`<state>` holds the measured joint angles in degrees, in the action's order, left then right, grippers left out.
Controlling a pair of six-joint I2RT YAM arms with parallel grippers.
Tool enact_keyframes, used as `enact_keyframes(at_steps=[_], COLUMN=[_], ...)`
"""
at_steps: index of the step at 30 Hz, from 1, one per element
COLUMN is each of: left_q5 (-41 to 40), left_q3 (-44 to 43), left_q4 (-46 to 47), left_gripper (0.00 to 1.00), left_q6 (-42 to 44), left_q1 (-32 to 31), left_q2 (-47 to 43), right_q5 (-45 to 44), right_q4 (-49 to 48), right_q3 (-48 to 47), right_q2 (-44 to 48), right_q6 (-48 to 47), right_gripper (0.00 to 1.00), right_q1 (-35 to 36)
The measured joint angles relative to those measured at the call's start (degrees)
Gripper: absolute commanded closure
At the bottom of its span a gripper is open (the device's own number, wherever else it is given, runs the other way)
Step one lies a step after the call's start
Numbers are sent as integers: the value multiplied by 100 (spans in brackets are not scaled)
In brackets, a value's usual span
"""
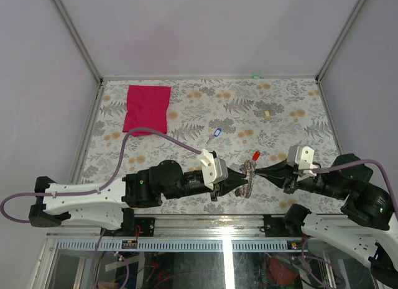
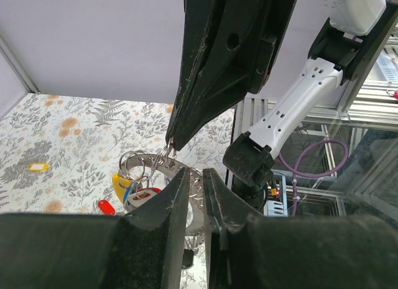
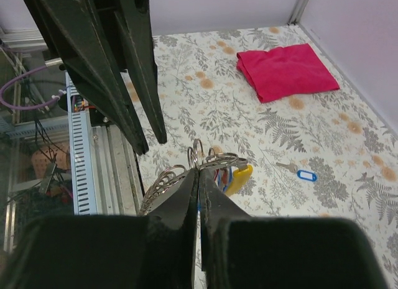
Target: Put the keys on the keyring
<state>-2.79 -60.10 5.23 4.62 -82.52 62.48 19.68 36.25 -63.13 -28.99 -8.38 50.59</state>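
Observation:
The keyring (image 1: pixel 248 179) hangs between my two grippers near the table's front edge, a metal band with several small rings. It also shows in the left wrist view (image 2: pixel 138 160) and the right wrist view (image 3: pixel 163 179). A yellow tag (image 3: pixel 240 176) and a red-and-white tag (image 2: pixel 144 194) hang from it. My left gripper (image 1: pixel 241 181) (image 2: pixel 195 174) is slightly open by the band, not yet holding it. My right gripper (image 1: pixel 255 171) (image 3: pixel 199 169) is shut on a small ring. Loose on the table are a red-tagged key (image 1: pixel 255 155), a blue-tagged key (image 1: pixel 216 132) (image 3: pixel 303 174) and a yellow-tagged key (image 1: pixel 267 114) (image 2: pixel 38 166).
A red cloth (image 1: pixel 147 108) lies at the back left and shows in the right wrist view (image 3: pixel 286 71). The metal front rail (image 1: pixel 205 222) runs along the table's front edge. Walls enclose the table on three sides.

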Motion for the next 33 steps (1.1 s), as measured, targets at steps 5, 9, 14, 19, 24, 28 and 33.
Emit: enact_keyframes(at_steps=[5, 9, 14, 19, 24, 28, 33], left_q5=[2, 0, -4, -22, -83, -133, -162], left_q3=[-22, -24, -24, -24, -24, -24, -24], left_q4=[-2, -4, -7, -7, -9, -9, -9], left_gripper=[86, 87, 86, 87, 87, 86, 84], left_q6=[17, 20, 20, 20, 22, 22, 24], left_q1=[0, 0, 0, 0, 0, 0, 0], left_q2=[72, 129, 140, 140, 136, 105, 85], right_q5=[111, 210, 289, 402, 404, 407, 509], right_q4=[-107, -107, -107, -107, -107, -107, -109], right_q3=[0, 2, 4, 7, 7, 7, 7], right_q2=[2, 4, 37, 92, 92, 92, 92], right_q6=[-22, -22, -39, -63, -68, -68, -68], right_gripper=[100, 100, 100, 100, 100, 100, 100], right_q1=[0, 0, 0, 0, 0, 0, 0])
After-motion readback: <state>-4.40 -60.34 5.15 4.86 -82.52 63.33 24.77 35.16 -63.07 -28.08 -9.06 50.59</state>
